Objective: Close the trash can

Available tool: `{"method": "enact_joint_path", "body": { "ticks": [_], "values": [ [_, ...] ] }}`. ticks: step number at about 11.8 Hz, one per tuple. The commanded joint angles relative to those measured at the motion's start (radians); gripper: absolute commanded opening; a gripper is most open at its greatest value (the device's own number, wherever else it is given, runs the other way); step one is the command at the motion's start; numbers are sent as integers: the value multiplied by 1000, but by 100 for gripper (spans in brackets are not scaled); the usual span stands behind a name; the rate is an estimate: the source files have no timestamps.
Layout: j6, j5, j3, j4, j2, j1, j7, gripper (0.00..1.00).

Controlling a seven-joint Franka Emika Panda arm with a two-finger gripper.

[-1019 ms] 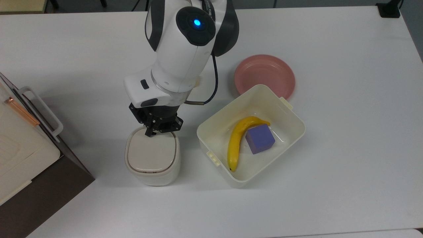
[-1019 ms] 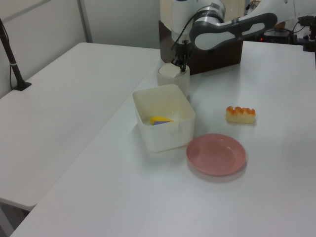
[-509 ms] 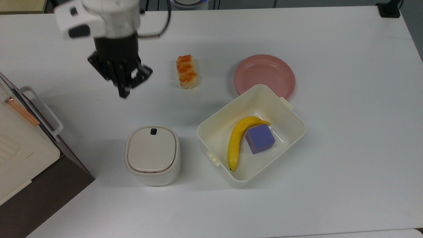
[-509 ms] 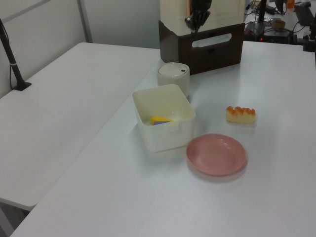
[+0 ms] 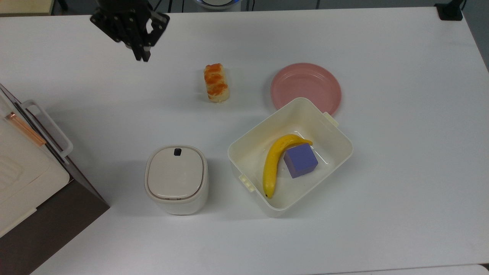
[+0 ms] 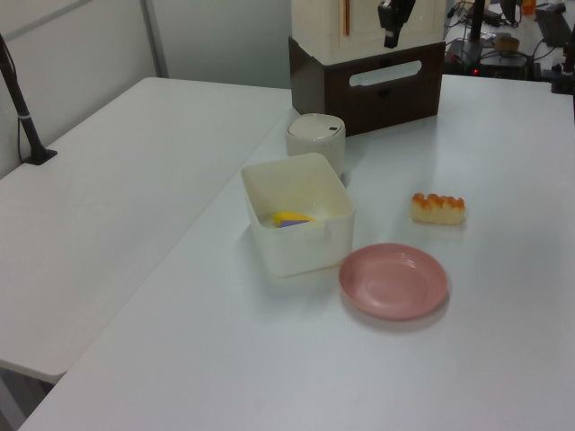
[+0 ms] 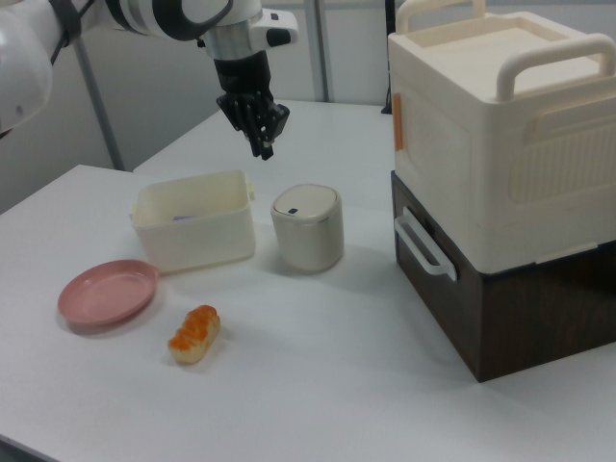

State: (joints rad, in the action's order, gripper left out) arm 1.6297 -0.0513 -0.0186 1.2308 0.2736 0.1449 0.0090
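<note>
the black two-finger gripper (image 5: 140, 57) hangs high above the white counter (image 5: 401, 114), near the top view's upper left corner, its fingers slightly open with nothing between them. in the right view the gripper (image 7: 266, 149) points straight down, up in the air above the counter behind the bins.

well apart from it sits the small cream-white rounded-square plastic trash can (image 5: 176, 180), in the top view's lower left of centre. its beige lid lies flat and flush on the rim, the small black button (image 5: 177, 152) on the edge toward the top view's top. the lid is down in the left view (image 6: 316, 136) and the right view (image 7: 307, 227) too.

just beside the trash can, on the top view's right, stands the larger cream rectangular plastic tub (image 5: 332, 131), open, holding a yellow banana (image 5: 272, 168) that curves against a purple cube (image 5: 300, 160). a pink round plate (image 5: 305, 82) lies at the tub's far corner, partly behind its rim. an orange-glazed bread roll (image 5: 216, 82) lies alone on the counter, to the top view's left of the plate.

at the top view's left edge is a cream handled box (image 7: 491, 144) stacked on a dark brown cabinet (image 7: 520, 308).
</note>
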Motion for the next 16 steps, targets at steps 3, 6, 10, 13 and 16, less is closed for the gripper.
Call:
{"method": "enact_joint_path", "body": {
  "ticks": [3,6,10,13,16],
  "values": [
    [-5,-22,-24,151,-123,-1,-63,100],
    [-4,-12,-27,225,-189,-21,-159,100],
    [-5,-24,-38,225,-192,-34,-112,100],
    [-5,-10,-35,233,-192,-68,-14,100],
    [-7,-10,-35,239,-192,-68,-52,100]
  ]
}}
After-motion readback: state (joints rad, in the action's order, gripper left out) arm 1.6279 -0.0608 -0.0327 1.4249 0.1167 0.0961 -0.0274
